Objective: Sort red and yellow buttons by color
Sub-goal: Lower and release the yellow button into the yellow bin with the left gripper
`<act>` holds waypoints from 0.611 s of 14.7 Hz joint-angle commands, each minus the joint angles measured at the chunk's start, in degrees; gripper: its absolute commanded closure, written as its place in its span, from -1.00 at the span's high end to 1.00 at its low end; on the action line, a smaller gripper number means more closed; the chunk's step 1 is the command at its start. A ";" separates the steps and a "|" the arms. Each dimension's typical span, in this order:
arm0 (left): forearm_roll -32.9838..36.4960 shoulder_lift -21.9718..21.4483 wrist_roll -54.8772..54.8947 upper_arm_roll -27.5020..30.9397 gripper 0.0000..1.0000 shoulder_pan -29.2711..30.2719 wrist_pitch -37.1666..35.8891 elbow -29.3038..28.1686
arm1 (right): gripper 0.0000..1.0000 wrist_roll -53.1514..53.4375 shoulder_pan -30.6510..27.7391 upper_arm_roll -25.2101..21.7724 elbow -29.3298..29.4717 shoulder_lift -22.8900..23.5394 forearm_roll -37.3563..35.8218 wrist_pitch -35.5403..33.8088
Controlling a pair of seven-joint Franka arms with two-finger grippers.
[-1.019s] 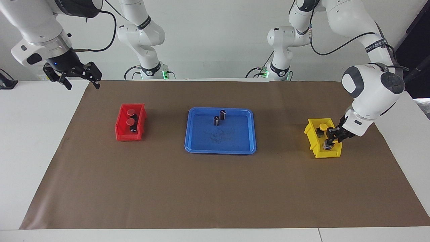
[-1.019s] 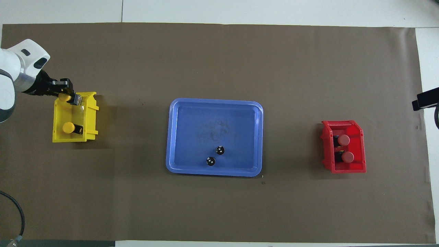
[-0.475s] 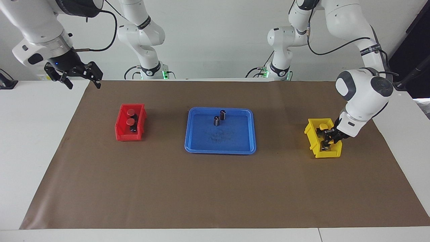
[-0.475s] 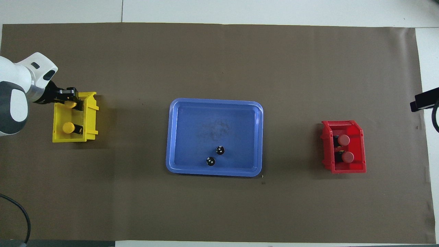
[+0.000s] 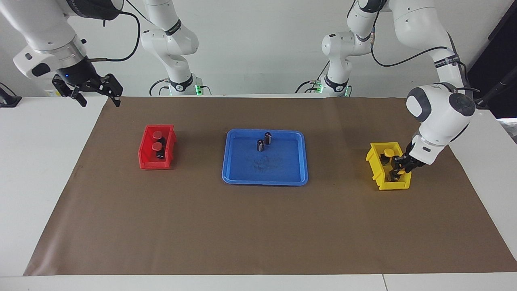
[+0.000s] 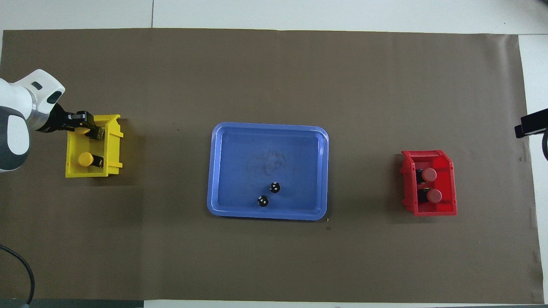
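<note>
Inside the yellow bin (image 5: 388,171), at the end farther from the robots, the left gripper (image 5: 398,169) sits low around a yellow button (image 6: 87,129). Half a second ago its fingertips were shut on that button; now they have begun to part, though whether the button is fully let go I cannot tell. A second ago the gripper hung higher over the bin with the button in its grip, so the carry has become a set-down. Just beside the jaws, nearer the robots in the same bin, lies the other yellow button (image 6: 86,159).

Outward toward the middle of the table, the blue tray (image 5: 237,176) holds only two dark cylinders with silvery tops (image 5: 263,142). Well apart from the left jaws, toward the right arm's end, the red bin (image 5: 148,163) holds both red buttons (image 5: 157,140).

The right gripper (image 5: 98,95) waits with jaws wide open and nothing between them, raised near the middle of the mat's short side, beyond the red bin, unmoved over the last second.

By my reading, all four buttons now sit with their own colour, so only a clean release and withdrawal remain.
</note>
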 commanded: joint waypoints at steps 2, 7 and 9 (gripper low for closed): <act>0.76 -1.20 -0.41 -0.34 0.40 -0.59 1.17 -1.58 | 1.00 0.66 -0.36 0.35 0.88 0.53 0.09 -0.14; 0.76 -1.90 -0.15 -0.43 1.00 -3.38 -1.64 0.44 | 1.00 0.66 -0.45 0.35 0.88 0.53 0.09 -0.05; 0.76 -1.99 -0.06 -0.60 1.00 -3.66 -7.41 4.37 | 1.00 0.66 -0.54 0.35 0.88 0.53 0.09 -0.32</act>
